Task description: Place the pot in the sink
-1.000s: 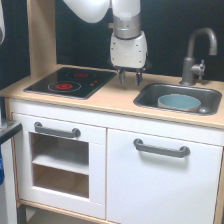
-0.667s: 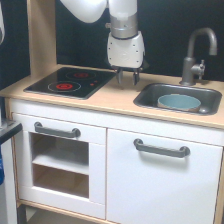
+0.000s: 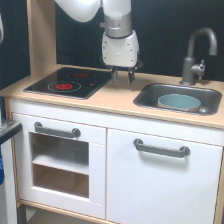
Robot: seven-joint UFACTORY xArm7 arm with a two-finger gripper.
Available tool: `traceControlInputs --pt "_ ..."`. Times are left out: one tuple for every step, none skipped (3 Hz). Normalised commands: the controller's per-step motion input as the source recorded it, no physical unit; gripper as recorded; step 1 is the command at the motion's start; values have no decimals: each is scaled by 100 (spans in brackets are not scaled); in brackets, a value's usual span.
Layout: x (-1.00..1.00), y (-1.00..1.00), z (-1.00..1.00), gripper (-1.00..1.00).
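Observation:
The light-blue pot (image 3: 179,102) sits inside the dark grey sink (image 3: 150,96) at the exterior view's right, under the grey curved faucet (image 3: 196,53). My gripper (image 3: 122,77) hangs from the white arm above the wooden counter, between the stovetop and the sink. It is well to the left of the pot and apart from it. Its fingers point down, stand a little apart and hold nothing.
A black two-burner stovetop (image 3: 70,81) with red rings lies on the counter (image 3: 117,99) at the left. Below are a white oven door with a grey handle (image 3: 56,131) and a cupboard door with a grey handle (image 3: 161,148). A wooden upright (image 3: 42,35) stands at the back left.
My gripper has moved up and a little to the exterior view's left, away from the sink. The pot has stayed in the sink.

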Motion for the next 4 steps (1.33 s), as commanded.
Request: traceControlInputs --pt "-36 -15 41 100" --pt "-47 -21 55 100" --pt "-46 -21 63 100" --pt "-52 -27 68 100"
